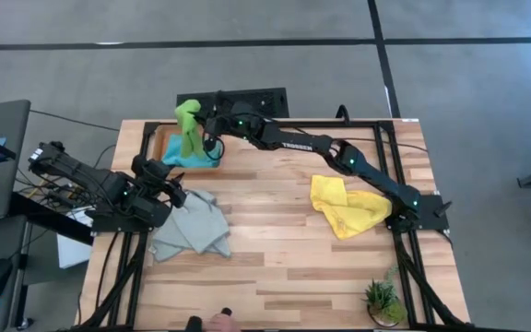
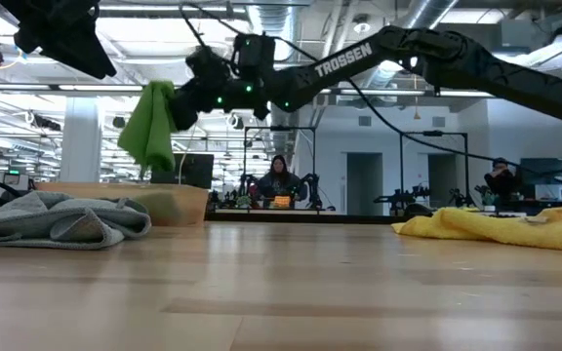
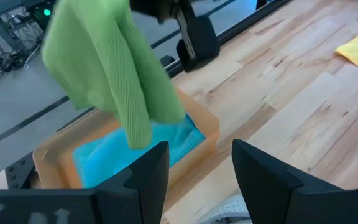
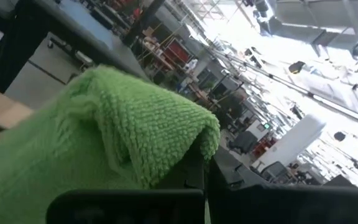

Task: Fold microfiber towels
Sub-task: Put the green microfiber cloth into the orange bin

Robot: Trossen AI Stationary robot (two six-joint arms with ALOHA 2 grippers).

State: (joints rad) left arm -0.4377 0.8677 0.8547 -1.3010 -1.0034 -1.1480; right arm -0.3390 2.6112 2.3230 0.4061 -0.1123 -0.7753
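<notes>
Hanging over the wooden tray point(image 1: 158, 140), the lime green towel point(image 1: 188, 129) is pinched by one bunched edge in the right gripper point(image 1: 201, 124), fingers pressed together on it. Turquoise towel point(image 1: 192, 159) lies inside the tray, directly beneath. Left gripper point(image 3: 197, 168) waits just beside the tray, fingers spread, empty, over the grey towel point(image 1: 192, 226). Yellow towel point(image 1: 348, 207) sits well away from the tray

Risks, judged: thin pinch may slip, dropping green back in; trailing corner could snag the turquoise and drag it out
</notes>
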